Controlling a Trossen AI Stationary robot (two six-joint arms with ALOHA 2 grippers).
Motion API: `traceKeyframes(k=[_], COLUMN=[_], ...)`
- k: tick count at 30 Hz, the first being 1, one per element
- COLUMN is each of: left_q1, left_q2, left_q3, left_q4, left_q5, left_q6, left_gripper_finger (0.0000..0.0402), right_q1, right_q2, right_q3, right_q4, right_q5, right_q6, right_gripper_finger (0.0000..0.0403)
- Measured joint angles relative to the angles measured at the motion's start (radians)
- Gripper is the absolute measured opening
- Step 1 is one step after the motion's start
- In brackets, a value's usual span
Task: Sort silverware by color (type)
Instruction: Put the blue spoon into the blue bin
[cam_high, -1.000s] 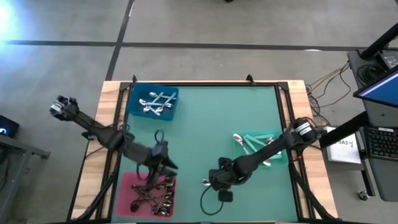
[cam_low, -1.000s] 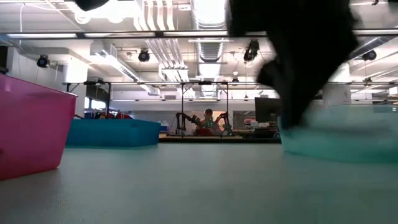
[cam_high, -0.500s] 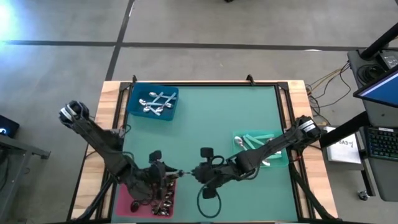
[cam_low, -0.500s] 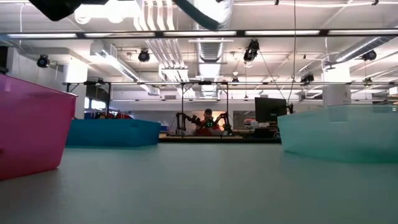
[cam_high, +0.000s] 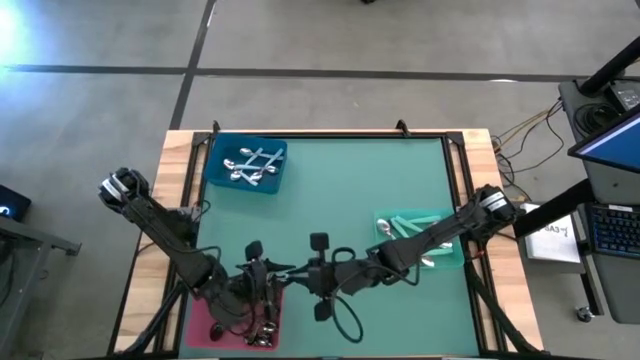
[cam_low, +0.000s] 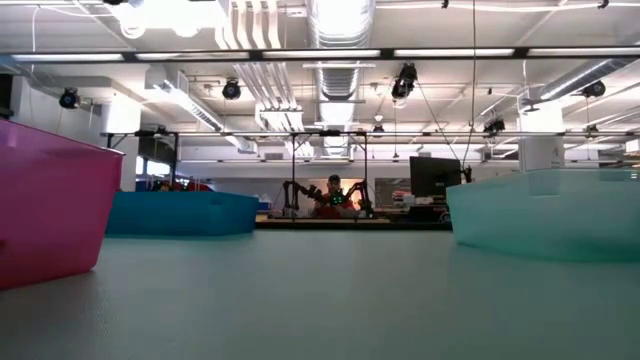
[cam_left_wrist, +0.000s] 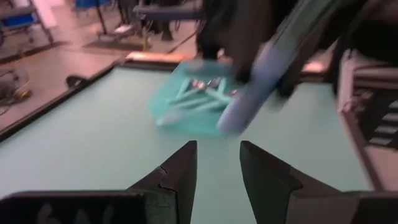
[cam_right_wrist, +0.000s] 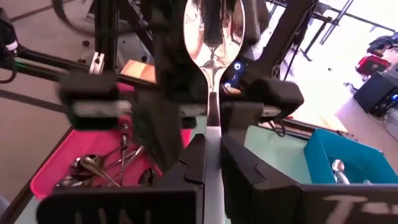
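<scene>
My right gripper (cam_high: 304, 273) hangs above the table's near middle, shut on a spoon (cam_right_wrist: 214, 28) with a shiny metal bowl. The spoon stands upright before my left gripper (cam_high: 276, 272), which faces it over the pink tray's (cam_high: 205, 300) right side. My left gripper (cam_left_wrist: 217, 165) is open with nothing between its fingers; the spoon shows ahead of it as a pale blur (cam_left_wrist: 258, 84). Silver spoons lie in the blue tray (cam_high: 215, 160), mint-handled ones in the green tray (cam_high: 452, 255), and shiny metal ones in the pink tray. My right gripper pinches the spoon's handle (cam_right_wrist: 213, 115) between its two fingers, and the fingers lie across the handle. The gripper points about level toward the table's left. The spoon stands crosswise at the fingertips, bowl end up, lifted clear of the table.
Bare green mat (cam_high: 350, 190) lies between the three trays. Black cables loop under the right arm (cam_high: 335, 315). A wooden border with dark rails (cam_high: 180, 160) runs along the table's sides.
My right gripper has risen from the mat with the spoon, moved toward the table's left edge and tipped up to about level. My left gripper has sunk a little and turned to face the right gripper.
</scene>
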Motion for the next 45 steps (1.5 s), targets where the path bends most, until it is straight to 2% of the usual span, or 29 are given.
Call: traceKeyframes(k=[8,11,15,20,24,29,34,38,41,45], left_q1=[0.002,0.003,0.002,0.003,0.025,0.099,0.252,0.447,0.637,0.942], left_q2=[0.002,0.002,0.0,-0.017,-0.072,-0.193,-0.315,-0.393,-0.442,-0.476], left_q3=[0.001,0.001,0.001,0.001,0.001,0.003,0.002,0.002,0.002,-0.015], left_q4=[0.219,0.227,0.212,0.201,0.093,-0.252,-0.707,-1.006,-1.103,-1.073], left_q5=[0.012,0.009,-0.004,-0.002,0.007,0.003,0.002,0.003,0.029,0.123], left_q6=[0.21,0.232,0.244,0.251,0.228,0.034,-0.211,-0.311,-0.273,-0.072], left_gripper_finger=[0.0107,0.0093,0.0033,0.0031,0.0031,0.0031,0.0031,0.0031,0.0031,0.0031], right_q1=[-0.021,-0.021,-0.021,-0.021,-0.023,-0.027,-0.041,-0.047,-0.058,-0.076], right_q2=[0.006,0.008,0.008,0.007,-0.001,-0.02,-0.023,-0.024,-0.024,-0.024], right_q3=[-0.003,-0.003,-0.003,-0.003,0.016,0.11,0.231,0.262,0.253,0.202], right_q4=[0.044,0.044,0.046,0.052,-0.007,-0.312,-0.685,-0.926,-1.05,-1.146], right_q5=[-0.077,-0.078,-0.076,-0.075,-0.014,0.136,0.159,0.157,0.16,0.188], right_q6=[-0.021,-0.044,-0.048,-0.068,-0.096,-0.065,0.072,0.207,0.293,0.343], right_gripper_finger=[0.0016,0.0015,0.0014,0.0015,0.005,0.0118,0.0157,0.0166,0.0164,0.0157])
